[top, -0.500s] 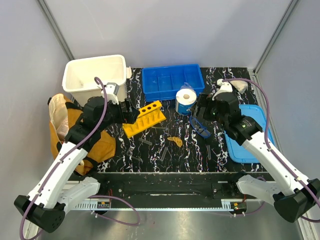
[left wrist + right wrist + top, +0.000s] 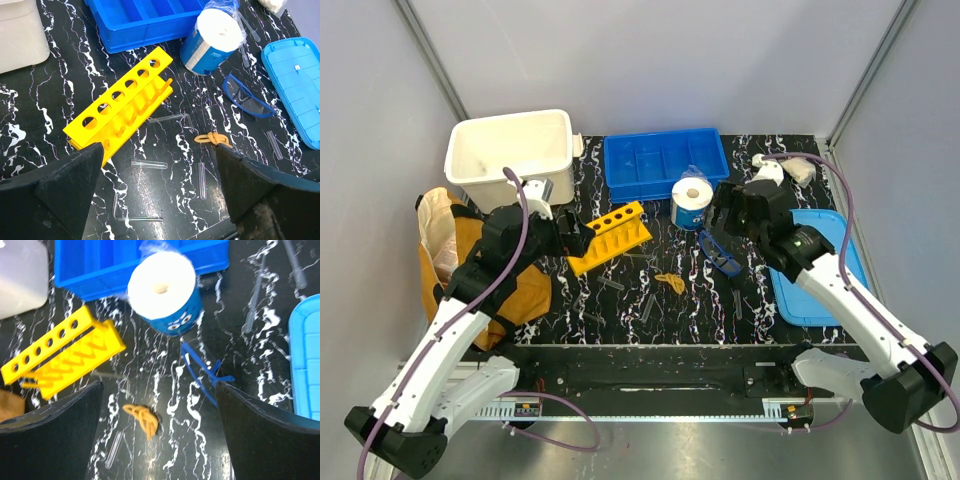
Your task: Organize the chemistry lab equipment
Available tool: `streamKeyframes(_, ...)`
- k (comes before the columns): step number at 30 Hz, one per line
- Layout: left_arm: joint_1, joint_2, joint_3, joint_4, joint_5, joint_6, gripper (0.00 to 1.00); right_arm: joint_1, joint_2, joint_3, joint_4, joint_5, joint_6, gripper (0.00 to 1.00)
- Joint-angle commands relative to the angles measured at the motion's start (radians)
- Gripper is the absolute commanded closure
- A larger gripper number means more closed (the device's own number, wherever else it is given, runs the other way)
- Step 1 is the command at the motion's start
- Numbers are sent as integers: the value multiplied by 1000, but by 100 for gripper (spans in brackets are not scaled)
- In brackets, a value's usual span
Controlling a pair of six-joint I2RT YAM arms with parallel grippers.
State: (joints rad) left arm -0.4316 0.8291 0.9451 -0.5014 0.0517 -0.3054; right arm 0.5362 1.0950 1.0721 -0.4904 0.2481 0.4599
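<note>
- My left gripper (image 2: 160,150) hung released, jaws spread wide and holding nothing, just by the near end of the rack (image 2: 120,107).
- My right gripper (image 2: 159,385) was spread wide too and held nothing, hovering over the goggles (image 2: 202,372), with the roll (image 2: 165,290) beyond them.
- The rack lay slantwise on the black table (image 2: 620,300), its far end near the front wall of the blue bin (image 2: 665,165) but apart from it.
- The roll stood just beside that same front wall, to the right of the rack.
- The goggles lay between the roll and the blue tray (image 2: 820,270) at the right edge, apart from both.
- The yellow piece (image 2: 212,138) sat on bare tabletop between rack and goggles, touching neither.
- Several tubes (image 2: 149,163) lay flat and scattered toward the front edge, one close beside the rack.
- A white tub (image 2: 510,150) filled the far left corner.
- The bag (image 2: 445,255) lay at the left edge, beneath my left arm.
</note>
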Motion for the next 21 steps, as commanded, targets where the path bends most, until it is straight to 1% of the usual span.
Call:
streamKeyframes(1, 1, -39, -43, 49, -20, 9, 2, 1, 54, 84, 119, 205, -50, 4)
streamKeyframes(3, -2, -39, -61, 63, -16, 17, 2, 1, 104, 106, 183, 285, -151, 3)
streamKeyframes(4, -2, -38, -57, 55, -10, 17, 3, -1, 133, 120, 208, 336, -196, 1)
streamKeyframes(6, -4, -41, -52, 46, 0, 17, 3, -13, 218, 167, 231, 396, -311, 0)
streamKeyframes(7, -4, -45, -57, 52, 7, 15, 3, -30, 268, 195, 222, 416, -338, 0)
streamKeyframes(8, -6, -50, -58, 54, 13, 14, 4, -50, 313, 237, 190, 412, -354, 0)
streamKeyframes(10, -13, -57, -63, 52, 23, 15, 5, -126, 394, 319, 127, 328, -340, 3)
streamKeyframes(12, -24, -70, -71, 50, 17, 15, 5, -198, 462, 379, 101, 208, -333, 9)
streamKeyframes(13, -30, -73, -69, 50, 16, 15, 5, -237, 494, 403, 96, 180, -334, 14)
streamKeyframes(16, -41, -70, -65, 50, 16, 22, 6, -301, 583, 477, 79, 109, -349, 38)
streamKeyframes(18, -42, -65, -63, 50, 7, 20, 5, -346, 644, 514, 72, 65, -362, 45)
streamKeyframes(21, -44, -62, -63, 43, -12, 23, 5, -399, 752, 572, 49, 45, -372, 51)
